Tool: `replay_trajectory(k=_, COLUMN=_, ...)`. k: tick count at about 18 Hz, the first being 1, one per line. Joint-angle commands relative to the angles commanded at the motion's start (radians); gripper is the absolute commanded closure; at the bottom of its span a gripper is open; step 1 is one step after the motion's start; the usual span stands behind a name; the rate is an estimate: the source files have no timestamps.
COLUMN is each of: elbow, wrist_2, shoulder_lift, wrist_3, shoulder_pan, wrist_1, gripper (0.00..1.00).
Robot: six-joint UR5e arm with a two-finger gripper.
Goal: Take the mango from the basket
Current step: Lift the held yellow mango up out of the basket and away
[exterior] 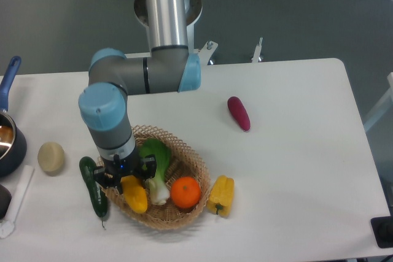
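Here I have the claw clamped on the mango at the basket's nine o'clock side, bok choy just beside it.

One mango, one orange, one bok choy and one basket; one yellow bell pepper, one cucumber, one purple eggplant, one potato and one blue saucepan on the bench
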Motion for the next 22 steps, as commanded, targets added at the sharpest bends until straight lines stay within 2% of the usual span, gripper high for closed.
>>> replay_trajectory(k=3, elbow=0.000, wrist_2=0.005, shoulder_lift=0.035, wrist_3=0.235, shoulder_pan=0.094, wrist_1=0.005, gripper=0.60)
replay_trajectory(k=6, elbow=-0.001, wrist_2=0.006, shoulder_lift=0.049, wrist_3=0.438, shoulder_pan=0.155, wrist_1=0.005, gripper=0.60)
replay_trajectory(k=11, elbow=0.009, wrist_2=-0.015, shoulder_lift=0.067, wrist_3=0.594, shoulder_pan=0.278, wrist_1=0.009, gripper=0.60)
replay_trajectory(k=15, elbow=0.008, wrist_2=-0.105, shoulder_lift=0.089, wrist_3=0.690, shoulder_pan=0.351, wrist_1=0.000, gripper=0.60)
replay_trajectory(k=22, elbow=-0.012, wrist_2=-0.121, shoulder_lift=0.118, wrist_3=0.756, shoulder_pan=0.407, wrist_1=-0.002, gripper=0.60)
